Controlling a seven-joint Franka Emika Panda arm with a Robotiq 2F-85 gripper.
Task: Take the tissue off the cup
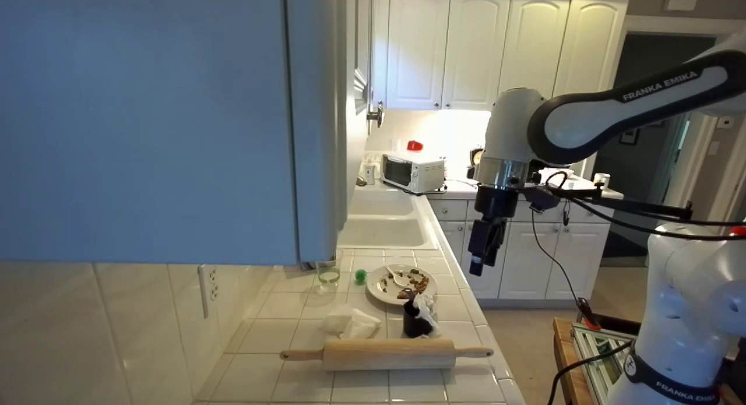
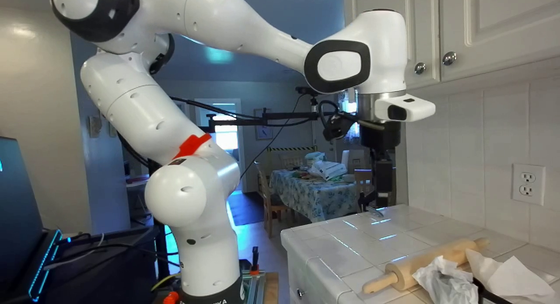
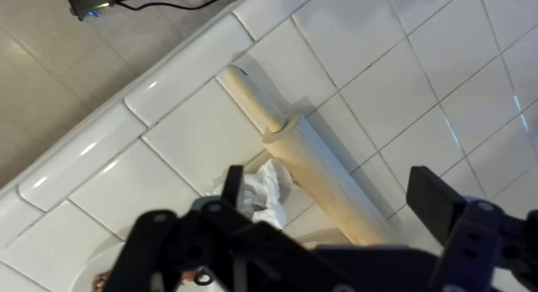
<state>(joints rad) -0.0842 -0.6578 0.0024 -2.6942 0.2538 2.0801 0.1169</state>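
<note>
Fingers (image 3: 435,204) spread, holding nothing, raised well above tabletop (image 1: 361,387). Cup (image 1: 413,326) near tabletop's outer edge, between plate (image 1: 375,285) and rolling pin (image 1: 389,355); tissue (image 1: 426,306) bunched at its mouth. Step judged: approach, grasp not begun. Next move calls for centring over tissue, lowering, pinching tissue alone.

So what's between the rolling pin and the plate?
In an exterior view, the black cup with tissue on it stands between the rolling pin and plate; a second tissue lies left of the cup.
</note>
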